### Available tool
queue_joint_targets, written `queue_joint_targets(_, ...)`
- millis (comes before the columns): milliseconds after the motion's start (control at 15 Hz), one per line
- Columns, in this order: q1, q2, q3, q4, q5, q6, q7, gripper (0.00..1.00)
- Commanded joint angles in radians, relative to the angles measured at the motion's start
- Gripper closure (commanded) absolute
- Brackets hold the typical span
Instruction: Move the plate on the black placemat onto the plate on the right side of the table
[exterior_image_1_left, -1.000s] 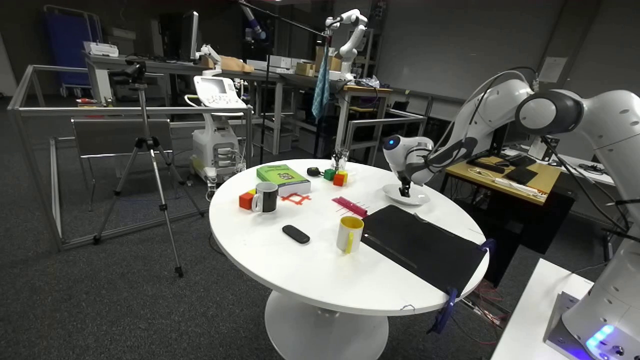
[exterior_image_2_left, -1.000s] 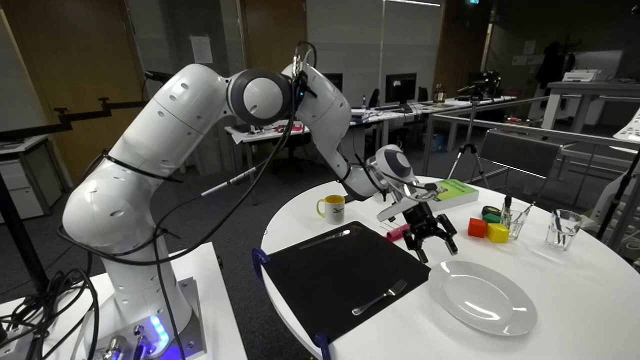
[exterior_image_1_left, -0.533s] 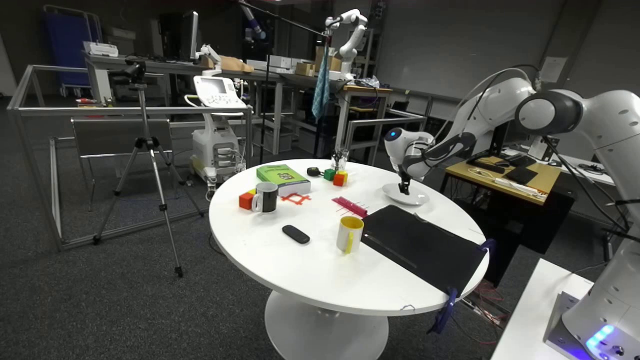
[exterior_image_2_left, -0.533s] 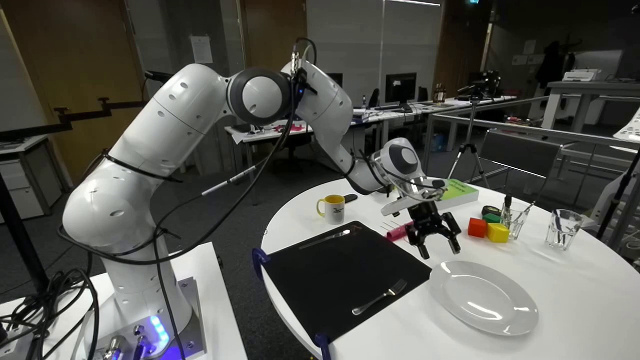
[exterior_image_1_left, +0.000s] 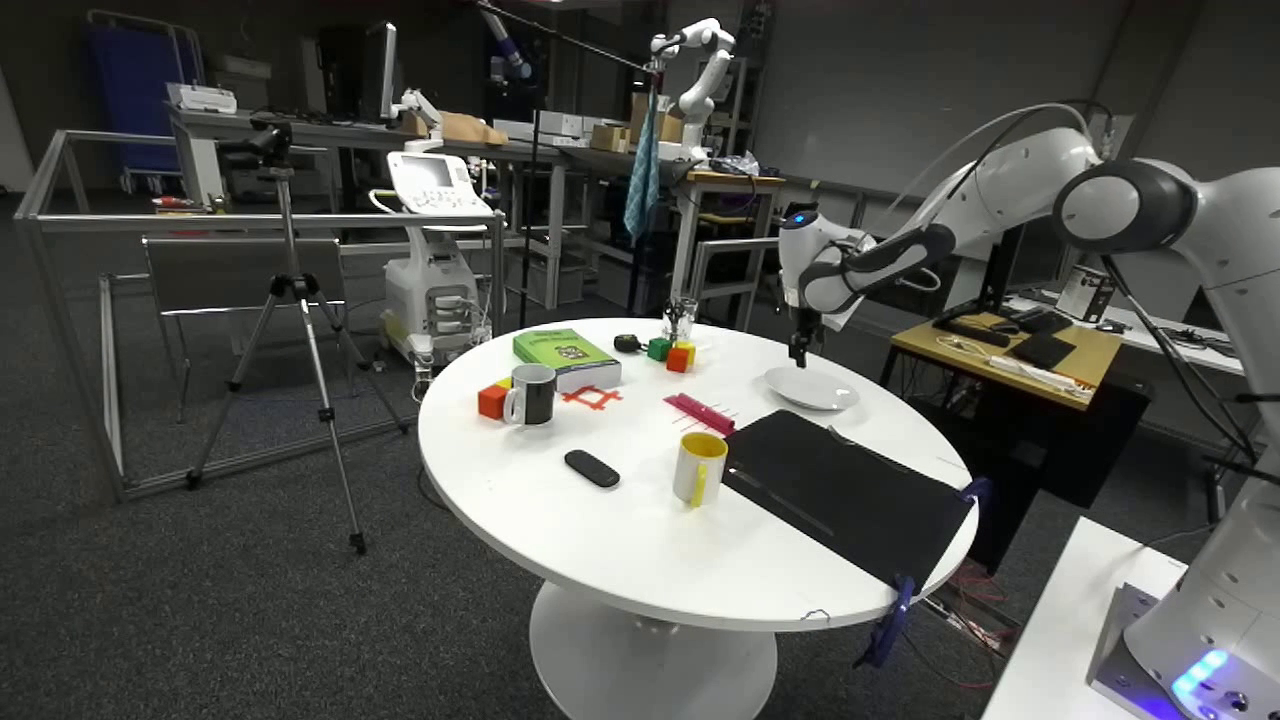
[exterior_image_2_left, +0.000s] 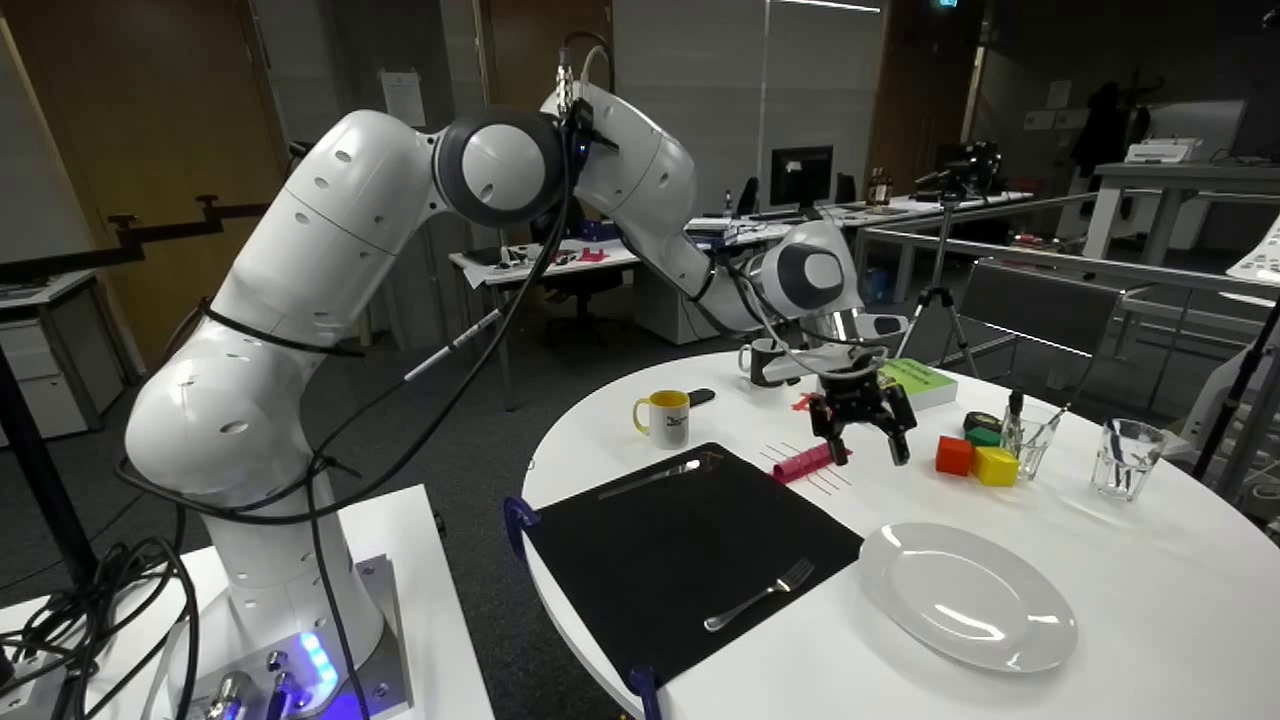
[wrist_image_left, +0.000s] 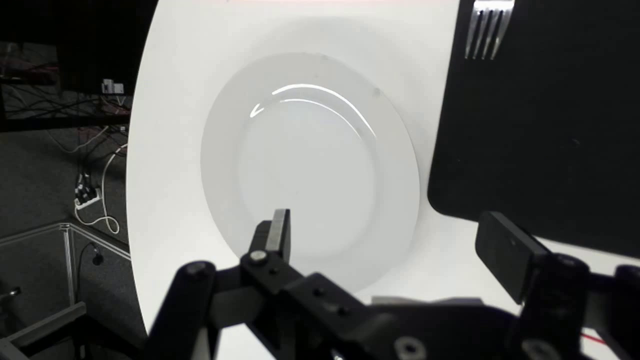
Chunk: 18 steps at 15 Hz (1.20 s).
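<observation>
Wrist view, jaws partly hiding plate (wrist_image_left: 307, 165), fork (wrist_image_left: 488, 30) on placemat (wrist_image_left: 545, 130) just beside

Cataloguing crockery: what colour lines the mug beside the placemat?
The mug interior is yellow, clearest in an exterior view.

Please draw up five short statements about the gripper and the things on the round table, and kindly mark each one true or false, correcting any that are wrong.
1. The gripper is open and grips nothing. True.
2. The yellow-handled mug lies on its side. False: the yellow-handled mug stands upright.
3. The fork and the knife both lie on the black placemat. True.
4. The white plate rests on the black placemat. False: the white plate rests on the table, beside the black placemat.
5. The green book lies flat. True.
</observation>
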Motion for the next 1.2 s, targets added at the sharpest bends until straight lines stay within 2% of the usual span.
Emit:
queue_joint_targets(0,0.004,-0.115,0.011,-0.069,0.102,0.004,-0.078,0.0)
queue_joint_targets(533,0.026,-0.313,0.039,-0.212,0.247,-0.01,-0.103,0.0)
queue_joint_targets(933,0.061,-0.458,0.042,-0.336,0.246,-0.055,-0.049,0.0)
queue_joint_targets(1133,0.08,-0.521,0.044,-0.379,0.238,-0.14,-0.004,0.0)
